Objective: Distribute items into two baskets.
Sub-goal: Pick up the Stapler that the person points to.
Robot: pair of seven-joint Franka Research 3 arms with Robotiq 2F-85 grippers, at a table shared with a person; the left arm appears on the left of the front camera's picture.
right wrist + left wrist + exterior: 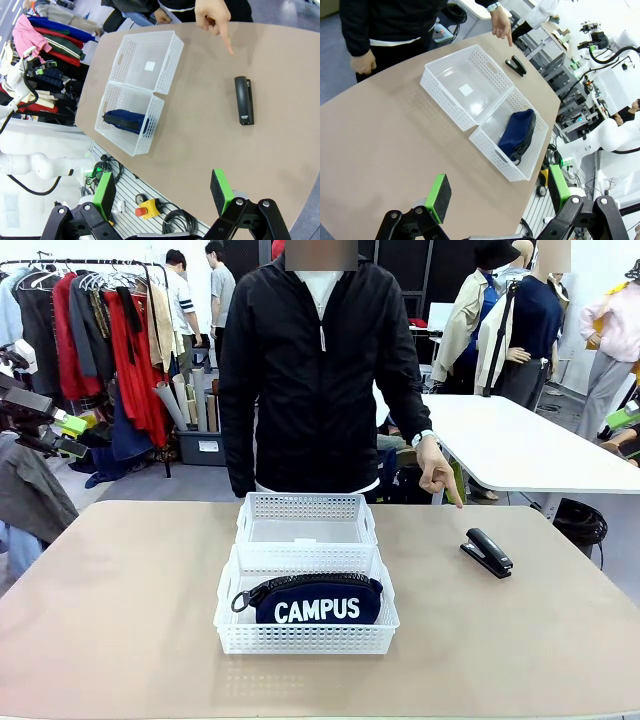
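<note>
**Front view:** Near basket [305,638], white perforated plastic, rectangular, holds navy soft zip pouch lettered "CAMPUS" [318,602]. Matching far basket [306,508] touches it end to end, mid tan surface [120,620]. Small black desk stapler [487,552] lies on surface right of baskets, apart from them. Person's hand [436,468] points finger down near stapler.

**Left wrist view:** Left end effector [499,192] spread wide, gripping nothing. Pouch in nearer basket.

**Right wrist view:** Right end effector [162,191] spread wide, gripping nothing. Stapler well apart from it.
</note>
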